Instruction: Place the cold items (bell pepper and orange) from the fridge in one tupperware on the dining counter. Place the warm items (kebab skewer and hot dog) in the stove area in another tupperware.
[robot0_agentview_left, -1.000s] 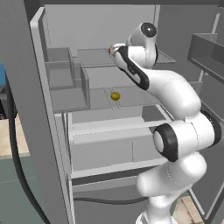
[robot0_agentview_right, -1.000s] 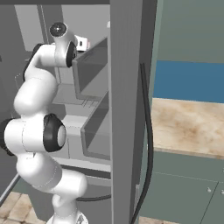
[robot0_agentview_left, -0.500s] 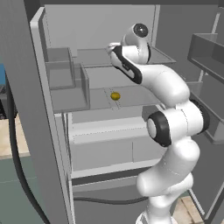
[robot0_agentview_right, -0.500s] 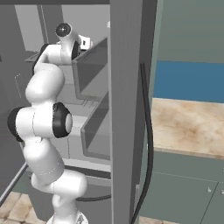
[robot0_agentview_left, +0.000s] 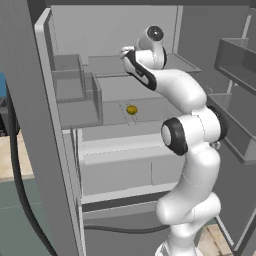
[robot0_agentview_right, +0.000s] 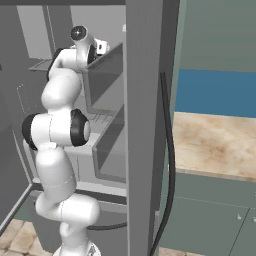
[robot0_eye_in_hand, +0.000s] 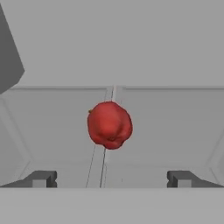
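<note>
**Operator:** Grey fridge shelf (robot0_eye_in_hand: 166, 127) is my reference. I have the arm reaching into the open fridge at the upper shelf level. The red bell pepper (robot0_eye_in_hand: 109, 125) sits on that shelf, at its middle, straight ahead of the hand camera.

**Supervisor:** Procedure for the pick?

**Operator:** I judge the step to be the approach to the pepper. Recommended: advance along the shelf keeping the pepper centred between the fingertips, stay low enough to span its widest part, and close only once both fingers flank it. It looks rounded and lumpy, so an off-centre squeeze could push it along the shelf.

**Supervisor:** Orange?

**Operator:** A small yellow-orange fruit (robot0_agentview_left: 131, 109), likely the orange, rests on the shelf below.

**Supervisor:** Gripper state?

**Operator:** Gripper (robot0_eye_in_hand: 111, 178) is spread fully wide, holding nothing, touching nothing; the pepper lies beyond its tips.
</note>
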